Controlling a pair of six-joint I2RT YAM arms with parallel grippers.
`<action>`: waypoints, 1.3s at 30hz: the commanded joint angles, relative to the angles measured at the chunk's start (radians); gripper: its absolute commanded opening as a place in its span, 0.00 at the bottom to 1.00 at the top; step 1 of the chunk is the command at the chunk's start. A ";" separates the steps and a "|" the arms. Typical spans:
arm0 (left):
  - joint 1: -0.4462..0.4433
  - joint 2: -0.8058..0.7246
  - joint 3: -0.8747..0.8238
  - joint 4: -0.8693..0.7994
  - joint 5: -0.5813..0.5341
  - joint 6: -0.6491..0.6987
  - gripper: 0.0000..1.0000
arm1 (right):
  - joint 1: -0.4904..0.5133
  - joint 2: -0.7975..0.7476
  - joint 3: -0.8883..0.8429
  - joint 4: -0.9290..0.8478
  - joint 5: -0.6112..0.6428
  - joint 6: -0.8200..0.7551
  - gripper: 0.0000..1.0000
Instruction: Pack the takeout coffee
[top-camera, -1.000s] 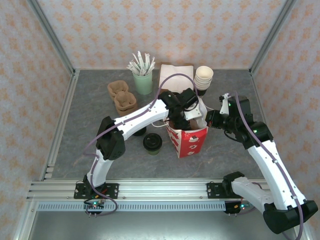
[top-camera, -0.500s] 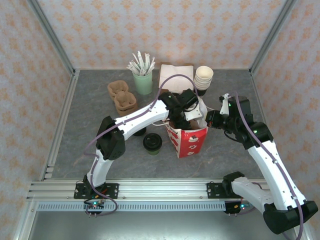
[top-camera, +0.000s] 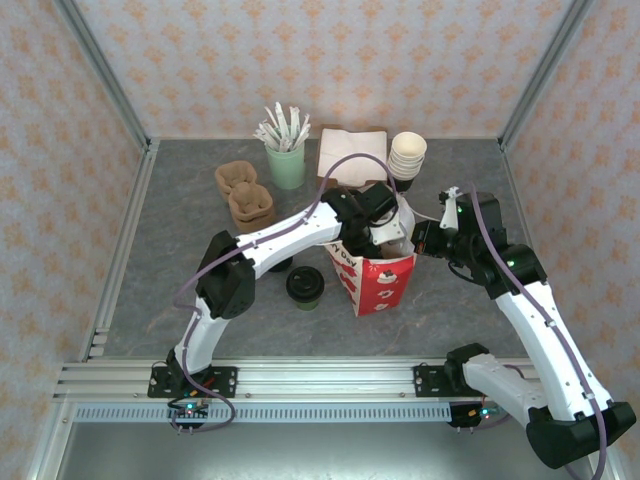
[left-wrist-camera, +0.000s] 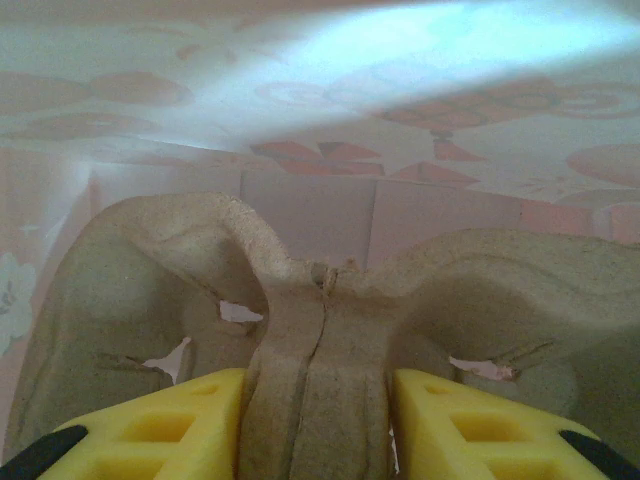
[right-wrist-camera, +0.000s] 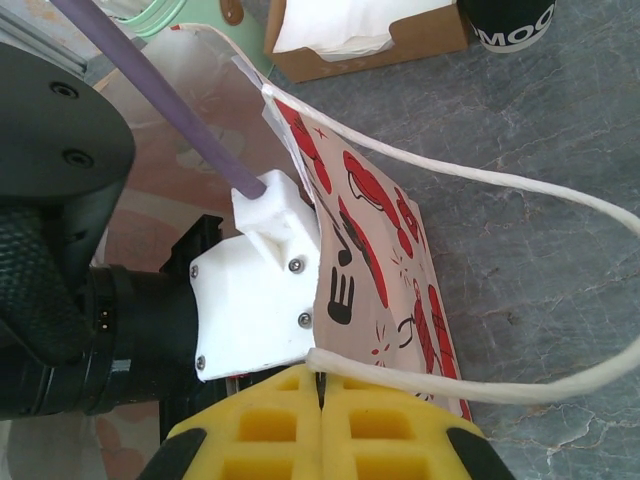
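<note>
The takeout coffee, a small paper cup with a black lid, stands on the table left of the red-and-white paper bag. My left gripper reaches down into the bag's open top. In the left wrist view its yellow fingers are shut on the middle ridge of a brown pulp cup carrier, with the bag's pale walls around it. My right gripper is at the bag's right rim; its fingers are shut on the bag's edge by the white string handle.
A second black-lidded cup is half hidden under the left arm. At the back stand more pulp carriers, a green cup of sticks, a napkin box and a stack of cream cups.
The left arm has pushed a little further forward and down into the bag with the carrier. The right arm and the bag's rim have held still.
</note>
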 joint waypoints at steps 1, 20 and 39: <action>-0.002 0.037 -0.014 0.005 0.031 0.019 0.41 | -0.002 -0.009 0.000 0.005 0.009 -0.005 0.00; -0.007 0.051 -0.056 0.049 0.029 0.019 0.47 | -0.002 -0.017 -0.029 0.009 0.004 0.000 0.00; -0.009 -0.031 -0.004 0.044 0.044 0.028 0.91 | -0.003 -0.039 -0.047 0.011 -0.008 0.014 0.00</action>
